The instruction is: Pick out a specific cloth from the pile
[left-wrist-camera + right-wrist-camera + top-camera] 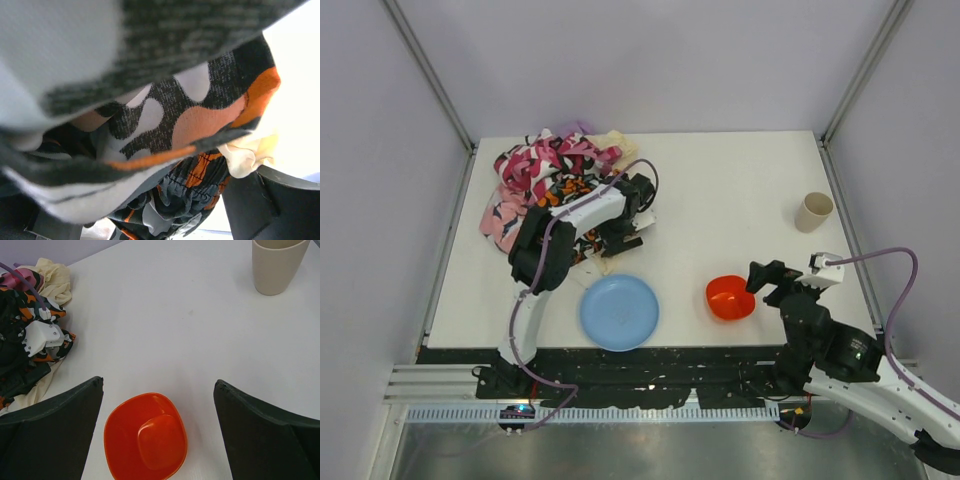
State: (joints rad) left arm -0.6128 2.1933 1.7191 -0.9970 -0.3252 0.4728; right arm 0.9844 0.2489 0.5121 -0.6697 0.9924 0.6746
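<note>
White table [720,180] fills the floor of a booth with plain grey walls [650,60], the two arm bases at its near edge.

On the far left part of the table lies the pile [535,175], a heap of pink-white-navy and orange-black-white patterned fabric, wider than the plate. Of the lilac cloth [576,127] only a small patch shows, at the far edge of the pile, just beside a cream cloth [615,142]; the rest is hidden under the patterned pieces.

The left arm reaches over the near right side of the pile, and the left gripper [628,236] sits down among the orange-black-white fabric there, well apart from the lilac patch. In the left wrist view that fabric is pressed right up to the lens, with a bit of cream below it. One dark finger [270,200] shows at the lower right; the other is partly covered at the lower left. I cannot tell how far the jaws are spread or whether they have hold of anything.

A blue plate [619,312] lies near the front edge, just this side of the pile.

The right gripper [772,278] hovers at the right side of an orange bowl [729,298], jaws spread wide, holding nothing.

A beige cup [813,211] stands upright toward the right edge, well apart from the bowl.
</note>
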